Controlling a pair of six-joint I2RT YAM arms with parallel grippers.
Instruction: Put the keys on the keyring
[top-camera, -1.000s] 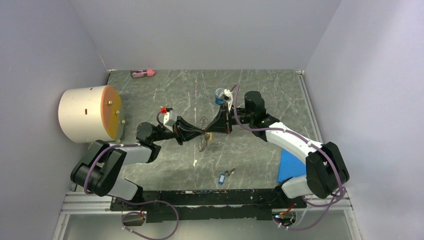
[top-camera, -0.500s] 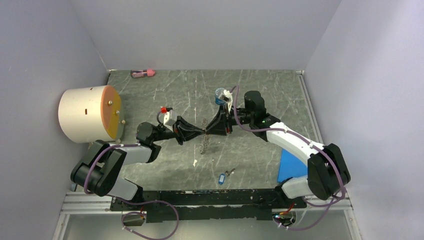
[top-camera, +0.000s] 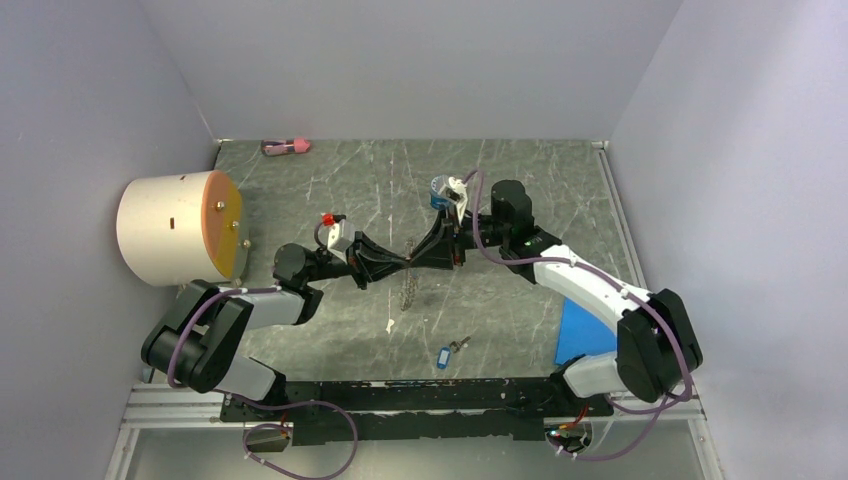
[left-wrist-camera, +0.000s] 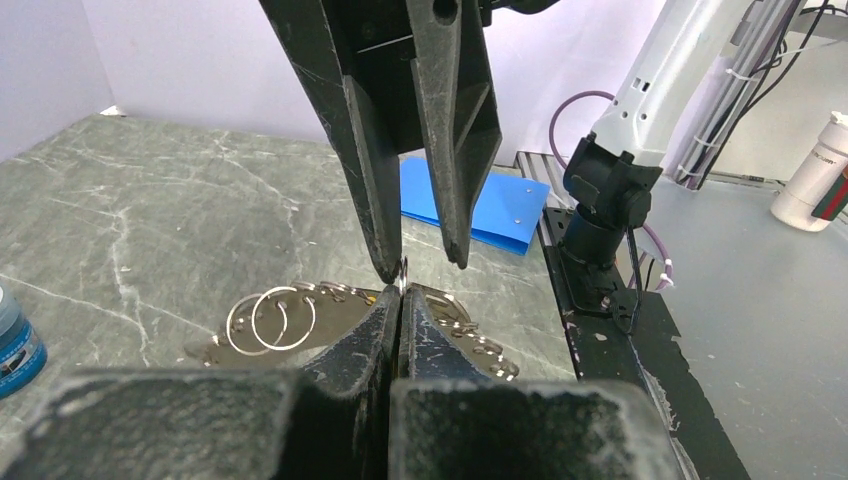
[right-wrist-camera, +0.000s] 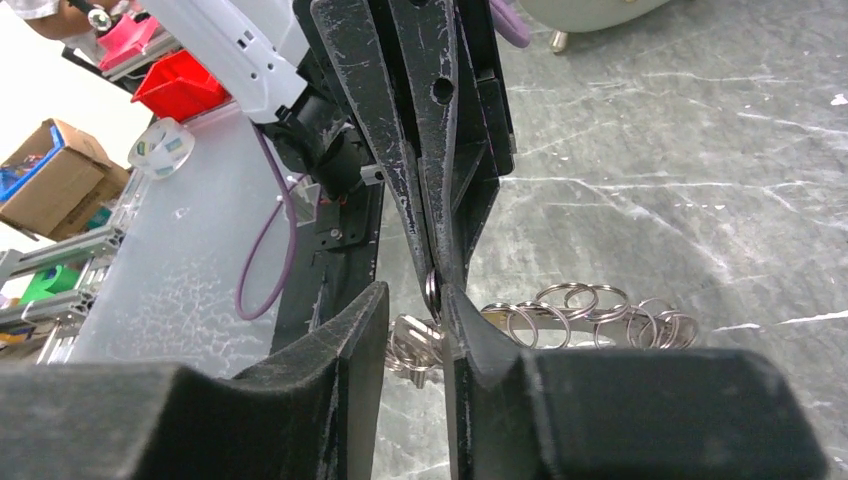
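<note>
Top view, step in hand: we judge the threading has not begun. The 2 tools meet above the middle of the tabletop (top-camera: 520, 180), and no key shows on the ring.
Top view, left tool (top-camera: 404, 262): closed, pinching the top of the keyring (top-camera: 407, 288), which hangs below it as a thin beaded strand.
Top view, right tool (top-camera: 418, 258): tip to tip with the left one; we cannot tell its jaws from here.
Top view, blue key (top-camera: 443, 357): it lies flat on the tabletop near the arm bases, well apart from the ring, and nothing holds it.
Top view, yellow key: we cannot find it.
Left wrist view, left tool (left-wrist-camera: 399, 305): its matte black fingers are pressed together on a sliver of bright wire.
Left wrist view, right tool (left-wrist-camera: 421, 266): its 2 scuffed tapered fingers stand apart and grip nothing; 1 tip sits just beside the wire.
Left wrist view, keyring (left-wrist-camera: 268, 320): it reads as a flat metal plate with thin, shiny wire loops along its edge.
Right wrist view, right tool (right-wrist-camera: 415, 300): its jaws are parted, with 1 small loop standing between the fingers, against 1 of them.
Right wrist view, keyring (right-wrist-camera: 570, 305): its round, polished steel loops are linked in a row.
Next move: in our judgement the right tool must close on the small loop between its fingers while the left tool holds the ring steady.
</note>
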